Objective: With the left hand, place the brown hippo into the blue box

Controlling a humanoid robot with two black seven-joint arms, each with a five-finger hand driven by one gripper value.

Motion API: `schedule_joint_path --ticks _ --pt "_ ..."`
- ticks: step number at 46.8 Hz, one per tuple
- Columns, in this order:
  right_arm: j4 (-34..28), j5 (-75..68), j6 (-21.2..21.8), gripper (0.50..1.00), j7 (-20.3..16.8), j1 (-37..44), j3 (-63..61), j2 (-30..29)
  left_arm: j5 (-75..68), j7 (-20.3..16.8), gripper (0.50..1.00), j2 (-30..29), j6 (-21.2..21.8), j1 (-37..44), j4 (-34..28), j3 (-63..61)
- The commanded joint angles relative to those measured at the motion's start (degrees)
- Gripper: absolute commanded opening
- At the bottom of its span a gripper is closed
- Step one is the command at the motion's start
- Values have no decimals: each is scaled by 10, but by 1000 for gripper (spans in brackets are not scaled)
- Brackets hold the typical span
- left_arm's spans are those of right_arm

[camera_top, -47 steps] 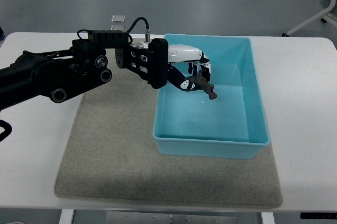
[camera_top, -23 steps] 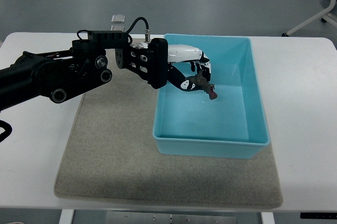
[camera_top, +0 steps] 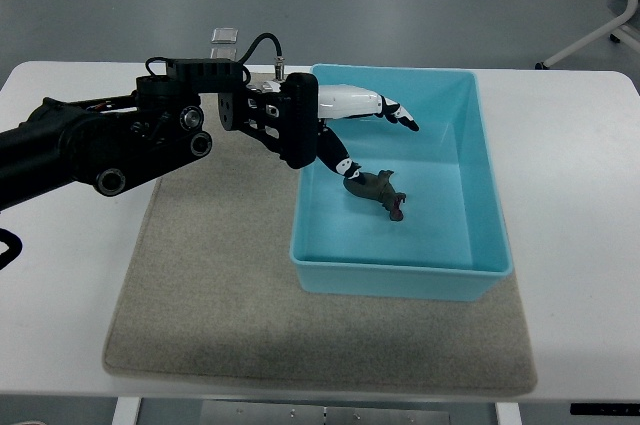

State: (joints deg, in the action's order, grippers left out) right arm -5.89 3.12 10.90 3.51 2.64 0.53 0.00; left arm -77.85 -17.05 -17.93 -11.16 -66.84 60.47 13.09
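You're nearly done: the drop looks made, only pulling the arm clear is left. Under your left hand (camera_top: 365, 120) lies a smooth white table (camera_top: 70, 295) with a coarse grey felt mat (camera_top: 210, 285), matte and rectangular. On it, the blue box (camera_top: 490, 195) is glossy, hard plastic, with straight walls and rounded corners. Your hand hangs over its far-left part, fingers spread, holding nothing. Just below the fingers, the brown hippo (camera_top: 379, 188), small and rubbery-looking, rests on the box floor.

brown hippo (camera_top: 378, 189), light blue box (camera_top: 487, 185), black-and-white left hand (camera_top: 358, 130), beige mat (camera_top: 210, 295), white table (camera_top: 580, 205)
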Motion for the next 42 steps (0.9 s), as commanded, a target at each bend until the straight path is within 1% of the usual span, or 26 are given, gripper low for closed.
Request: schedule_joint_path --ticks 1,4,12,13,15,17,30,42 --pt "0 0 0 936 0 0 0 0 1 0 885 0 1 0 -1 5" --pt "0 0 0 936 0 0 0 0 1 0 885 0 3 -1 -6 7" --pt "0 0 0 936 0 0 0 0 2 0 887 -4 38 -8 -23 13" --pt "0 0 0 936 0 0 0 0 2 0 896 -4 39 -8 -26 16" --pt "0 0 0 936 0 0 0 0 2 0 958 -4 41 -8 -33 20" --pt "0 0 0 936 0 0 0 0 2 0 971 -6 41 -9 -41 24" --pt "0 0 0 936 0 0 0 0 7 0 973 -9 47 -11 -108 44" --pt "0 0 0 936 0 0 0 0 54 0 973 -14 57 -14 -175 48"
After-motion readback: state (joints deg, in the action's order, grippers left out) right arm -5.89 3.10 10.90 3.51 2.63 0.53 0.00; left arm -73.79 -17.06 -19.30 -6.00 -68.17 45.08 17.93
